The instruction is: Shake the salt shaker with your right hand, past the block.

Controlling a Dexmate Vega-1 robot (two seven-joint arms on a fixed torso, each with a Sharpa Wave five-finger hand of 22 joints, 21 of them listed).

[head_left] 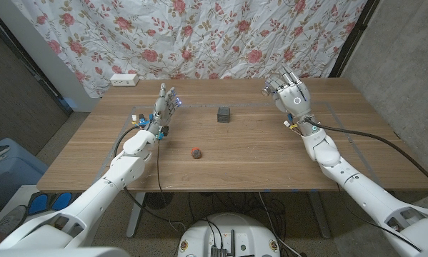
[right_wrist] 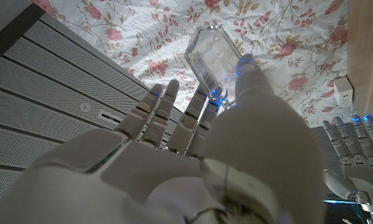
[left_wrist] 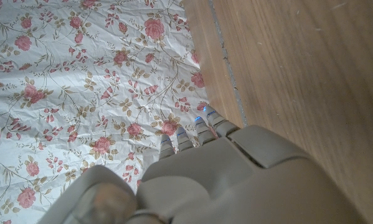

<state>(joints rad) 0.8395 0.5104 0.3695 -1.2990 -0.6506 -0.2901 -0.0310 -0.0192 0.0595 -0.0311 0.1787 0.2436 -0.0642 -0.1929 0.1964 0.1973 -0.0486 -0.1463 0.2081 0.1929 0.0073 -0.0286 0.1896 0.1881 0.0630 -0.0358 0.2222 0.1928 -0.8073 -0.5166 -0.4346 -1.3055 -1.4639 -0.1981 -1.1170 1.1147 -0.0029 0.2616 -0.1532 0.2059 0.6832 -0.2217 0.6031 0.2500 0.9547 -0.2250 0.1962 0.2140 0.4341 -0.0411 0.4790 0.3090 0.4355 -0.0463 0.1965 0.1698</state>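
My right hand (head_left: 291, 95) is raised above the table's far right part and pinches a clear glass salt shaker (right_wrist: 211, 57) between thumb and fingers (right_wrist: 174, 112); in the head view the salt shaker (head_left: 269, 87) peeks out at the hand's left side. A small dark block (head_left: 224, 113) stands on the wooden table (head_left: 256, 153), left of that hand. My left hand (head_left: 162, 111) is held on its edge above the table's left, fingers straight and holding nothing; its fingertips (left_wrist: 195, 130) point toward the curtain. The left hand (right_wrist: 354, 155) is seen too from the right wrist.
A small red-brown object (head_left: 196, 153) lies on the table in front of the block. A white power strip (head_left: 124, 79) sits at the far left edge. A floral curtain (head_left: 199, 36) hangs behind the table. Blue bins (head_left: 6, 160) stand on the floor at left.
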